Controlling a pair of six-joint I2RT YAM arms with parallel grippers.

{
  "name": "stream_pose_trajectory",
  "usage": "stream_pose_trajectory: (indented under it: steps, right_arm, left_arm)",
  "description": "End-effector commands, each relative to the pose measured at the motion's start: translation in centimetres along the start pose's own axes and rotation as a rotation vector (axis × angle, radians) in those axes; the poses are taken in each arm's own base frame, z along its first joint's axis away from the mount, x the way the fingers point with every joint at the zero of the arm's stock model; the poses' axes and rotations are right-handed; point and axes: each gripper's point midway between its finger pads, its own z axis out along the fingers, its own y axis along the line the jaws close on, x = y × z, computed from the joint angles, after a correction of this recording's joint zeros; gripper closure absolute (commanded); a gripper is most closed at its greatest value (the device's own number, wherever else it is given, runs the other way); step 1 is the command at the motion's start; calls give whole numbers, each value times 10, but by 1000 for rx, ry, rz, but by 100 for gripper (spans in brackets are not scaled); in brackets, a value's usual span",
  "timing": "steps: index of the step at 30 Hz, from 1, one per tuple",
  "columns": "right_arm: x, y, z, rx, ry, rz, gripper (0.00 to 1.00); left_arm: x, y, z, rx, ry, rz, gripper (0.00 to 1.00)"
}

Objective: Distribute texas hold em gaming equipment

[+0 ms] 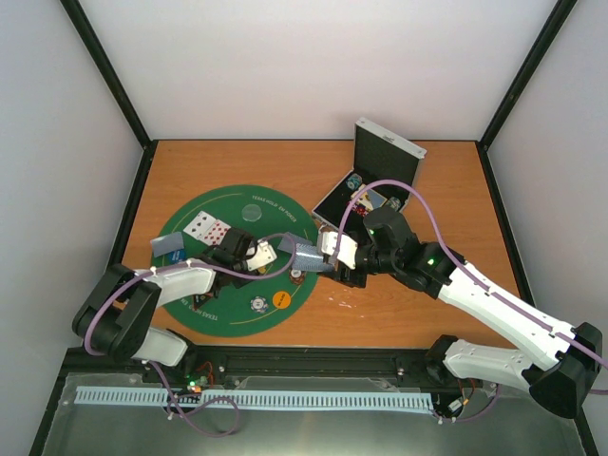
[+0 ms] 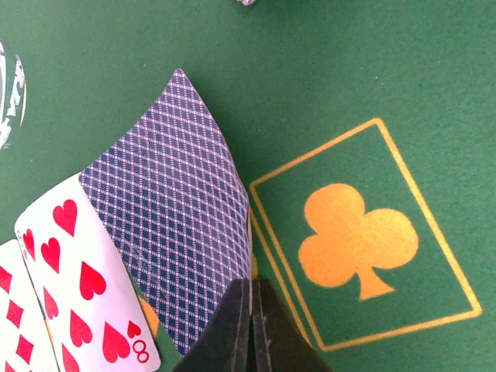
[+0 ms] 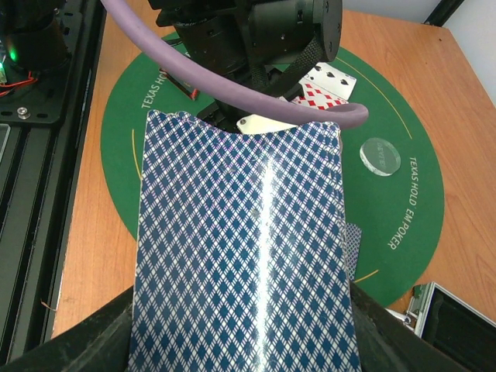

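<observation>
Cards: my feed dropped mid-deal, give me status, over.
Left gripper shut on face-down card, beside the eight of hearts. Right gripper holding deck. Left arm close left of deck.

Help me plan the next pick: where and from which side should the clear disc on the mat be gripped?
Probably by its rim, from straight above: the clear disc lies flat on the green mat with bare felt all round, so jaws can straddle opposite edges.
</observation>
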Motion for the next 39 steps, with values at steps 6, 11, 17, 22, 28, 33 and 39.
stream_pose_trajectory:
  steps: [6, 11, 17, 22, 28, 33, 39]
  right_arm:
    - [-5, -3, -3, 16, -26, -18, 45]
    - [-4, -3, -3, 19, -23, -18, 44]
    - [-4, -4, -2, 14, -22, -12, 44]
    - [-4, -4, -3, 13, -19, -12, 44]
    - [-3, 1, -3, -14, -17, -13, 44]
    - [-1, 4, 0, -43, 1, -22, 44]
    - [-8, 9, 8, -109, -10, -35, 45]
  left_arm:
    - [-1, -10, -3, 73, 3, 20, 69]
    - [-14, -23, -27, 175, -62, 16, 59]
    - [-34, -46, -74, 407, -117, 27, 47]
    - [-63, -27, -134, 453, -201, -1, 40]
    - [-78, -13, -199, 434, -294, 61, 38]
    - [-94, -7, -261, 341, -516, 287, 31]
    - [-139, 0, -332, 193, -854, 593, 13]
